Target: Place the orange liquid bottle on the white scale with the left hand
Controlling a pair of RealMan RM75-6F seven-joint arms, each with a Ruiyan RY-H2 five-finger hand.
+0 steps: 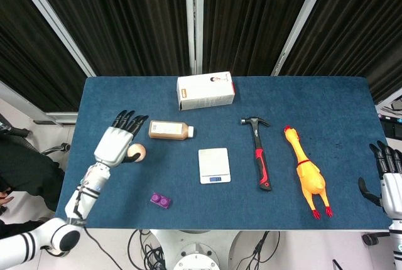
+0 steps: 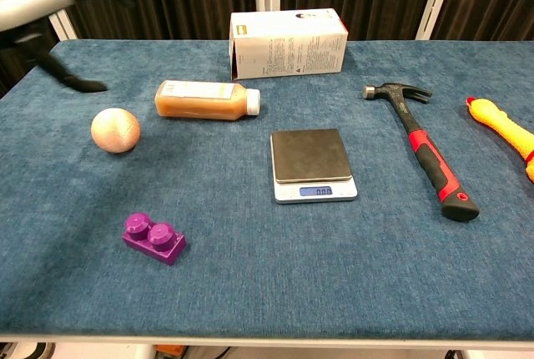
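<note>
The orange liquid bottle (image 1: 169, 130) (image 2: 205, 99) lies on its side left of the table's centre, white cap pointing right. The white scale (image 1: 214, 165) (image 2: 312, 164) sits in front and to the right of it, its platform bare. My left hand (image 1: 117, 142) (image 2: 46, 0) hovers open above the table just left of the bottle, fingers spread toward it, over the ball. My right hand (image 1: 389, 182) stays open off the table's right edge.
A pale ball (image 2: 115, 129) lies left of the bottle, a purple brick (image 2: 154, 238) near the front. A white carton (image 2: 288, 42) stands behind the bottle. A hammer (image 2: 426, 150) and a yellow rubber chicken (image 1: 306, 173) lie right of the scale.
</note>
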